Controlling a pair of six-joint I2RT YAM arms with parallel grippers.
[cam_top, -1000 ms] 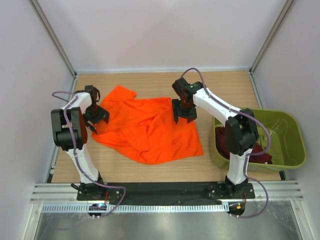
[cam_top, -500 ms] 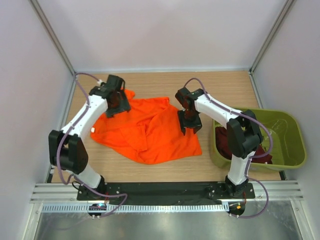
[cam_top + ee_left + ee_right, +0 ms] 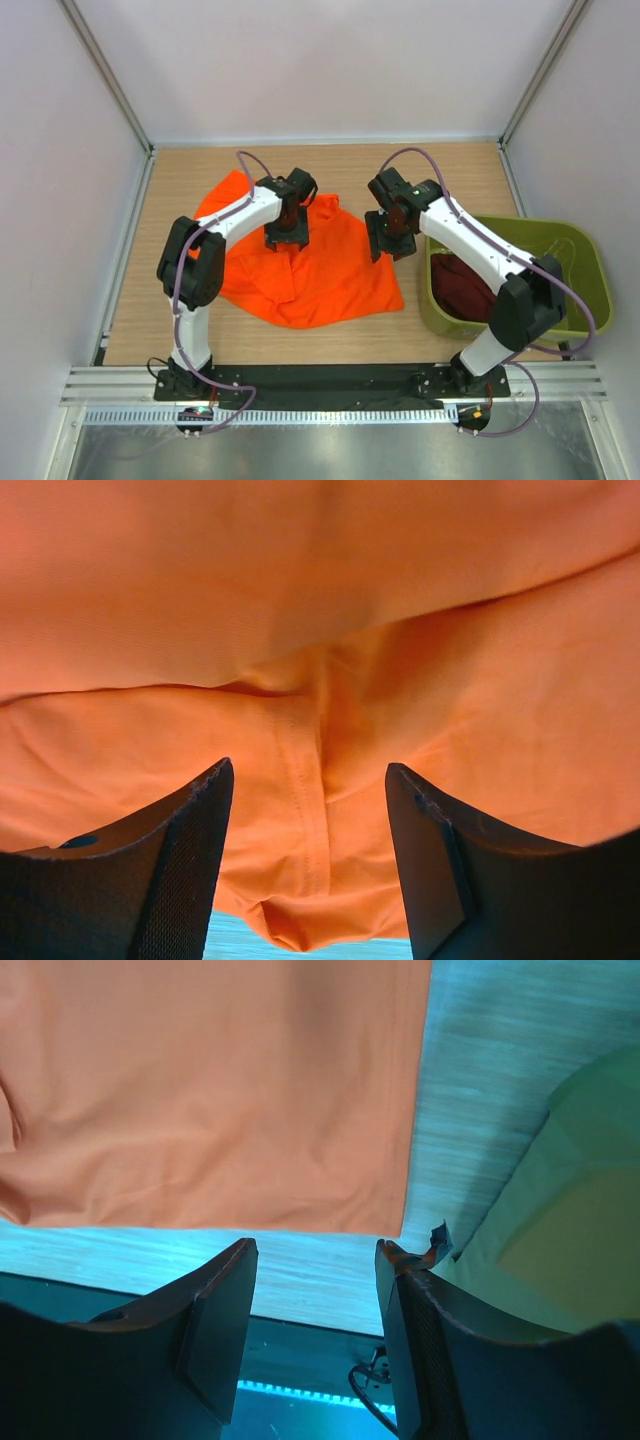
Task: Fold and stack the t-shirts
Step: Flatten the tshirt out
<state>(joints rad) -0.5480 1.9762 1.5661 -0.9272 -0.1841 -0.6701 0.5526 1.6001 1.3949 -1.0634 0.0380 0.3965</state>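
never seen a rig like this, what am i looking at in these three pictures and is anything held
Two white robot arms are bolted at the near edge of a wooden table. The wide picture comes from a fixed camera above and behind them; the other two come from a camera on each wrist, looking past that arm's dark fingers. An orange t-shirt lies crumpled on the table; a maroon t-shirt sits in the olive-green tub on the right. The left end effector hangs open over the orange t-shirt, the right end effector open by its right edge. Neither holds anything.
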